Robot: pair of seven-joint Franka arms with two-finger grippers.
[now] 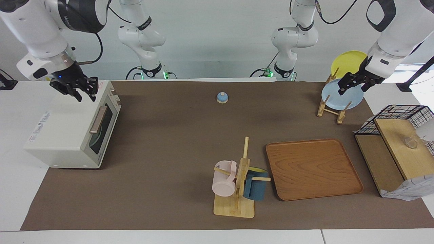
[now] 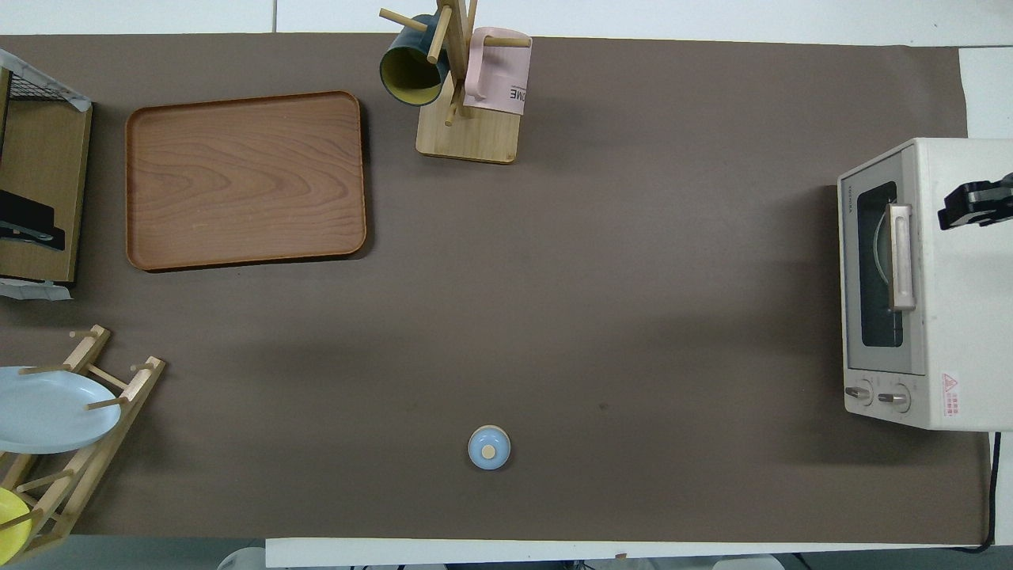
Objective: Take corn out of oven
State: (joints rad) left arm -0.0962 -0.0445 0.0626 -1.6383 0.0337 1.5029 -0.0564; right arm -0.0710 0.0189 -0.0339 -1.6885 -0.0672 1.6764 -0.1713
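Facing view: oven (image 1: 73, 130) at nine o'clock, door closed, corn unseen, presumably inside. Right gripper (image 1: 78, 88) hovers above its top, fingers spread; hook the handle (image 1: 98, 119) squarely. Left gripper (image 1: 356, 83) waits, fingers unclear.

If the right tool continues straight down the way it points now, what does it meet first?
Probably the top of the oven: the right tool hangs over it with its fingers pointing down, near the door edge. How high it hangs is unclear.
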